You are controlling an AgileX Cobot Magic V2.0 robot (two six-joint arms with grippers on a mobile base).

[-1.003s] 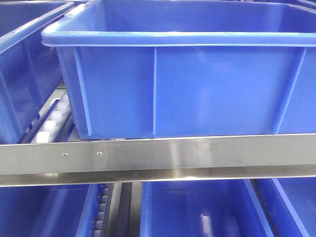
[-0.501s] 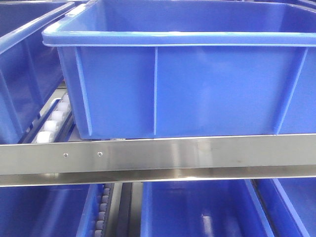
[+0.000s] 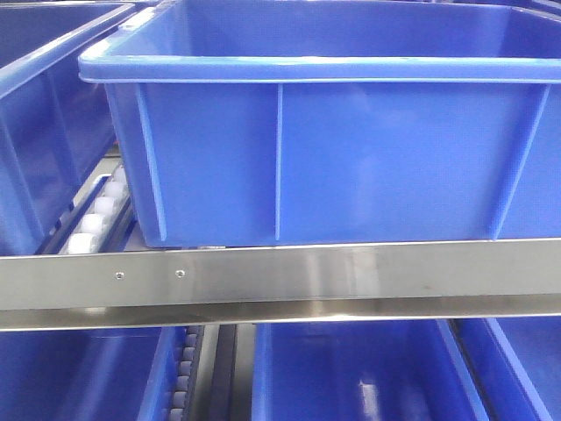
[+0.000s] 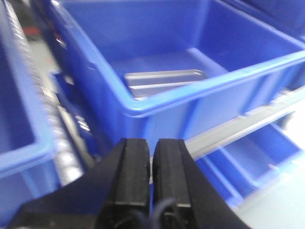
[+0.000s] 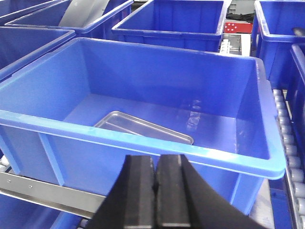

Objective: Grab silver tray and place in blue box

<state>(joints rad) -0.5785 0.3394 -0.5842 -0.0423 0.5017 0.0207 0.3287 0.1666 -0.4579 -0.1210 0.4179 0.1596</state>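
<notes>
Roller rack (image 3: 92,219): shiny ridged silver tray (image 5: 143,128) flat inside blue box (image 5: 157,76).

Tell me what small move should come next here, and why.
Probably just back both arms away. The silver tray already lies on the floor of the blue box, and the left gripper and right gripper are both shut on nothing, outside the near rim, so nothing seems left to place.

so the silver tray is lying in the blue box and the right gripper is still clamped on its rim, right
Not quite. The silver tray does lie in the blue box, but the right gripper is shut on nothing, outside the box in front of its near wall. The right wrist view shows it.
</notes>
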